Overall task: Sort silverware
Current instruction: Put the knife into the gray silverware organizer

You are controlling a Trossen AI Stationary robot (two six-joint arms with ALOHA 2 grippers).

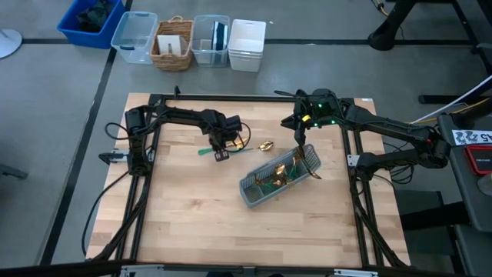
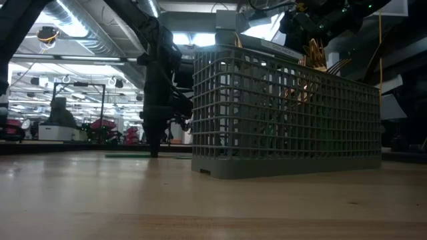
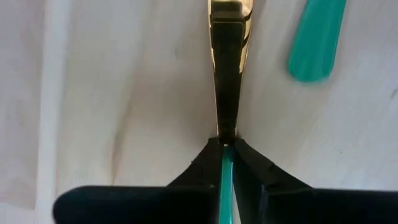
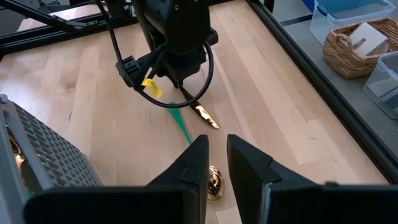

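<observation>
Two pieces lie loose on the light wooden table (image 1: 192, 223) w/ the rest already standing in the grey slotted rectangular plastic caddy (image 1: 257, 192) mid-table, gold heads poking out the top. My left gripper (image 3: 225, 144) is down on the table left of the caddy, fingers pressed together on a slim gold-headed, teal-handled piece of silverware (image 3: 228, 68) right at the neck where gold meets teal; can't tell if it's a knife or fork from here. A second teal handle (image 3: 316, 38) lies just beside it, not touching. A small gold spoon head (image 4: 213, 182) sits on the wood btwn the left gripper and the caddy. My right gripper (image 4: 216, 163) hovers above the table near the caddy's far end, fingers slightly apart, holding nothing. I'd call this the pick step, approx. Next I need a straight lift w/o dragging the neighbour, then carry over and drop it handle-down in the matching compartment.
</observation>
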